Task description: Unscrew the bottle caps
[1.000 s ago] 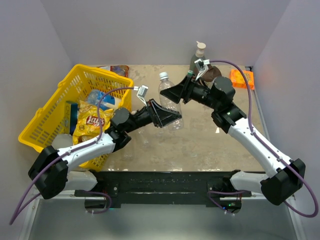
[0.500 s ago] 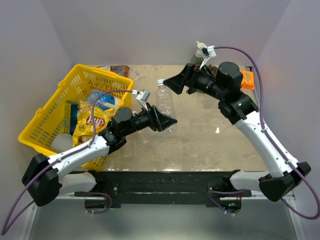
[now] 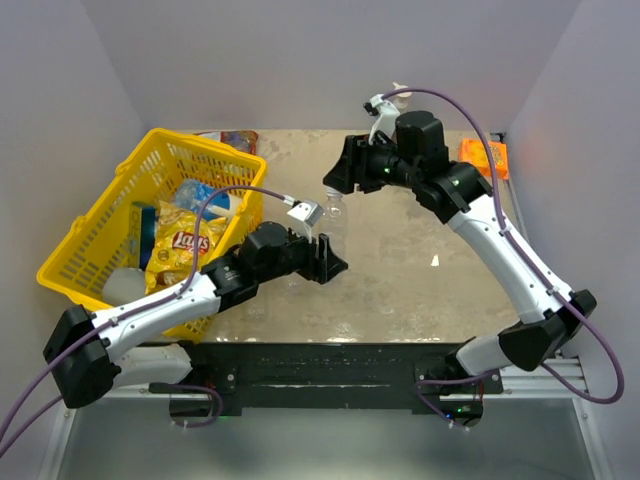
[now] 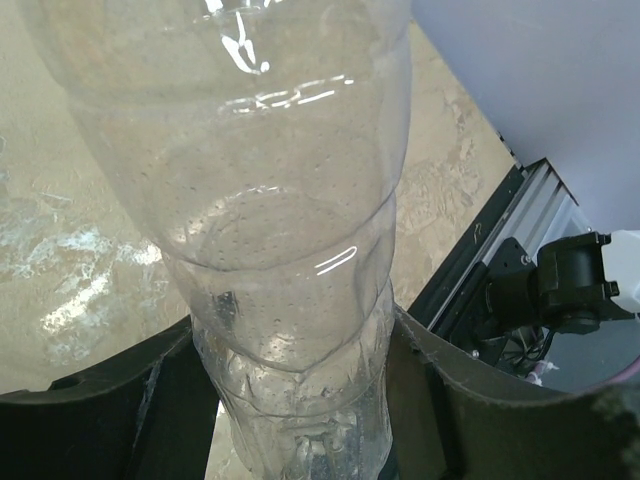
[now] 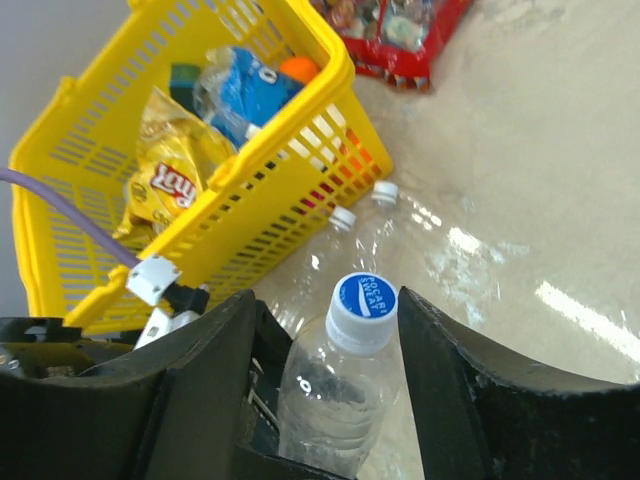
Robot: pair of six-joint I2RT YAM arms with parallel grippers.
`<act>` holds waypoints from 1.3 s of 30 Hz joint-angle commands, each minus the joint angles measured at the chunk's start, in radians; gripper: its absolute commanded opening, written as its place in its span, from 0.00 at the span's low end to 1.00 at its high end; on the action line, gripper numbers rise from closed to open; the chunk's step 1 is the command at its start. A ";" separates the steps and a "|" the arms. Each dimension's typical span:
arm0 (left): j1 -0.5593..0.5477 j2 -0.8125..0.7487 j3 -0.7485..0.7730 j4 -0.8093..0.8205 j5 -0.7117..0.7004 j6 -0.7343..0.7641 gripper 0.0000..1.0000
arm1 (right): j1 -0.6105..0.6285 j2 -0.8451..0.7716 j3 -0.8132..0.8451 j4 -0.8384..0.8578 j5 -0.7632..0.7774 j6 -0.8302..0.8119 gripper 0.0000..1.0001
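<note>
1. The left fingers [image 4: 120, 420] are closed on the lower body of a clear ribbed bottle [image 4: 290, 250], one dark pad pressed to each side; judging by the task, this grip is there to stop the bottle turning while its top is worked
2. The bottle is held above the desk [image 3: 400, 280] near its centre, leaning so that its neck points toward 12 o'clock in the top view, which presents the cap [image 5: 362, 298] to the other arm
3. The cap, white with a blue printed top, is on the neck and sits between the right fingers [image 5: 200, 390]; they stand moderately apart, the one at 3 o'clock just beside the cap and the one at 9 o'clock with a gap showing, so they straddle it without clamping
4. Straddling the cap this way suits a pinch and twist, which looks like the step in hand; the cap does not look unscrewed yet
5. The left arm [image 3: 160, 300] reaches low from 7 o'clock toward the centre, its wrist roughly level and the fingers pointing toward 3 o'clock
6. The right arm [image 3: 510, 260] rises from 5 o'clock, arches to 1 o'clock, then folds back so the wrist faces 9 o'clock, onto the neck
7. In the right wrist view, two more bottles [image 5: 347, 232] lie on the desk at 12 o'clock of the held cap, against the yellow basket [image 3: 205, 145], their white caps on
</note>
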 commanded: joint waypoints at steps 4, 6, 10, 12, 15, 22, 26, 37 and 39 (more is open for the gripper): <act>-0.054 0.016 0.068 0.038 -0.079 0.031 0.48 | 0.013 0.019 0.065 -0.096 0.059 -0.051 0.57; -0.062 0.021 0.068 0.041 -0.084 0.026 0.48 | 0.013 0.019 0.066 -0.104 0.059 -0.052 0.54; -0.074 0.022 0.071 0.044 -0.093 0.022 0.48 | 0.013 0.016 0.057 -0.099 0.053 -0.049 0.49; -0.075 0.021 0.070 0.044 -0.094 0.022 0.48 | 0.013 0.013 0.049 -0.086 0.042 -0.043 0.45; -0.075 0.016 0.073 0.044 -0.097 0.021 0.48 | 0.013 0.012 0.032 -0.072 0.021 -0.034 0.41; -0.075 0.006 0.073 0.046 -0.097 0.014 0.48 | 0.013 0.009 0.002 -0.036 -0.044 -0.020 0.27; -0.075 -0.008 0.065 0.060 -0.097 0.020 0.48 | 0.013 0.009 -0.018 -0.007 -0.107 -0.011 0.06; -0.075 -0.116 -0.074 0.244 0.057 -0.005 0.47 | 0.001 0.016 -0.053 0.059 -0.355 -0.083 0.00; -0.074 -0.134 -0.087 0.273 0.109 -0.005 0.47 | -0.012 0.012 -0.073 0.083 -0.432 -0.093 0.00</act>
